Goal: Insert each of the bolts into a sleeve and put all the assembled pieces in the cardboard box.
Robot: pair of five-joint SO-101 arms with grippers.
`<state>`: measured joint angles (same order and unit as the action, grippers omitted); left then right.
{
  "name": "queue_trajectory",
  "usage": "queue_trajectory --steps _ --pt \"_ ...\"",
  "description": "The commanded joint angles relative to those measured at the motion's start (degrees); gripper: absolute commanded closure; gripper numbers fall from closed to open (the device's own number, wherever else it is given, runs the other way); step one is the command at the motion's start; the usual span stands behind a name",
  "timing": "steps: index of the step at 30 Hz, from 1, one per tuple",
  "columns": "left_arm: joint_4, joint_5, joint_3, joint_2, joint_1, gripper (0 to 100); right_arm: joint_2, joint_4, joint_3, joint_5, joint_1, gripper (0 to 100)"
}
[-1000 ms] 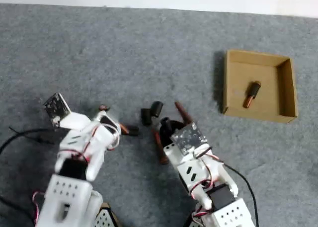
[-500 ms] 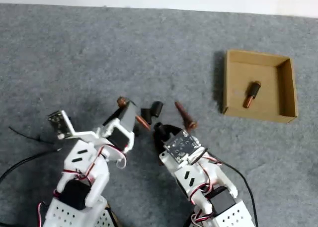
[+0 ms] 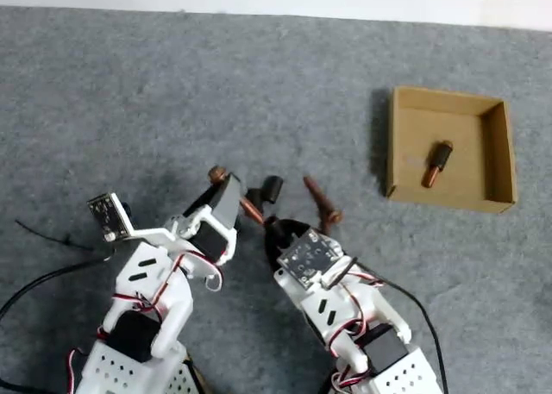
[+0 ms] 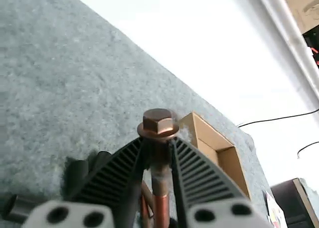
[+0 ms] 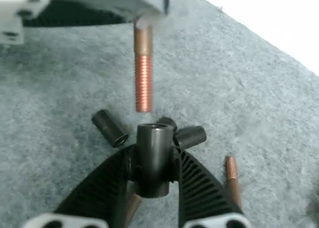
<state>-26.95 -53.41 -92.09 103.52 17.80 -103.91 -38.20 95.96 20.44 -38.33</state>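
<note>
Cardboard box (image 3: 461,135) holds one assembled piece (image 3: 436,163); left gripper (image 4: 158,149) clamps a bolt (image 4: 158,126), right gripper (image 5: 153,160) a sleeve (image 5: 154,140).

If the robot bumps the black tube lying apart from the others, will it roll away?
Probably a bit. The loose sleeve is round and lies on its side, so a nudge would likely roll it. The fuzzy carpet should stop it soon. It looks stiff, unlikely to squash.
</note>
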Motion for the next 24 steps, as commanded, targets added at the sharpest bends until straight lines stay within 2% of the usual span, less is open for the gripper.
queue_trajectory --steps 1,10,24 --pt "2.0 0.3 1.7 0.9 -0.2 100 -0.8 -0.1 4.1 0.6 -0.6 99.4" --pt "1.9 0.6 -2.0 0.9 6.5 100 -0.9 -0.1 4.1 0.6 -0.6 99.4" --pt "1.8 0.6 -3.9 0.9 6.6 100 -1.0 -0.1 4.1 0.6 -0.3 99.4"
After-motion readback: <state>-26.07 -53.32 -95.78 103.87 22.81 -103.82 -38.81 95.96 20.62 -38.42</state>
